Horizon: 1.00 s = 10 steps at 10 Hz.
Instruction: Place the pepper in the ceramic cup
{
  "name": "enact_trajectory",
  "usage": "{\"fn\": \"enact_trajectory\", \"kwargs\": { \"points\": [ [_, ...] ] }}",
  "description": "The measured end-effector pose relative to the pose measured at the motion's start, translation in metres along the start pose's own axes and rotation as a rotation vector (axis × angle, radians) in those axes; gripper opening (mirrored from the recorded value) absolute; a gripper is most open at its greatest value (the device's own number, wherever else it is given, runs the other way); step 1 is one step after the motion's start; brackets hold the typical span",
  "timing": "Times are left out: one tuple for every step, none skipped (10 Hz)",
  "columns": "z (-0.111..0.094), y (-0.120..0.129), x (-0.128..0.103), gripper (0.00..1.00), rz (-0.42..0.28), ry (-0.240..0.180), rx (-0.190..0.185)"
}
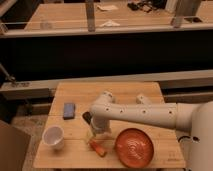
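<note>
Orange-red pepper (98, 148) lies on table (125, 95), just under gripper (92, 136); fingers apart, nothing held. Cup (53, 136) stands well aside of fingers, without pepper. Grasp, carry, drop: all left.

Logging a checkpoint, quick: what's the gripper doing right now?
Gripper: open, holding nothing, poised low just above the pepper.

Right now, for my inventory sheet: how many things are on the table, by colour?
Orange-red: 2, pepper and bowl
White: 2, ceramic cup and an object behind the arm
Blue: 1, flat block
Black: 1, small object
Total: 6
The claw hangs open just above the pepper.
</note>
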Motion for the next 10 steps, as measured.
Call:
{"fn": "enact_trajectory", "kwargs": {
  "points": [
    [0.004,-0.002,0.002,0.8,-0.008,0.0,0.002],
    [0.005,-0.002,0.002,0.8,-0.008,0.0,0.003],
    [0.007,-0.003,0.001,0.8,-0.006,-0.001,0.005],
    [0.008,-0.003,0.0,0.8,0.001,0.0,0.011],
    [0.009,0.002,-0.004,0.8,0.012,-0.003,0.013],
    [0.011,0.007,-0.006,0.8,0.013,-0.003,0.013],
    [0.014,0.005,-0.004,0.8,0.005,-0.004,0.016],
    [0.016,0.006,-0.003,0.8,0.002,-0.004,0.018],
    [0.016,0.007,-0.003,0.8,0.004,-0.003,0.02],
    [0.017,0.008,-0.004,0.8,0.006,-0.003,0.024]
  ]
}}
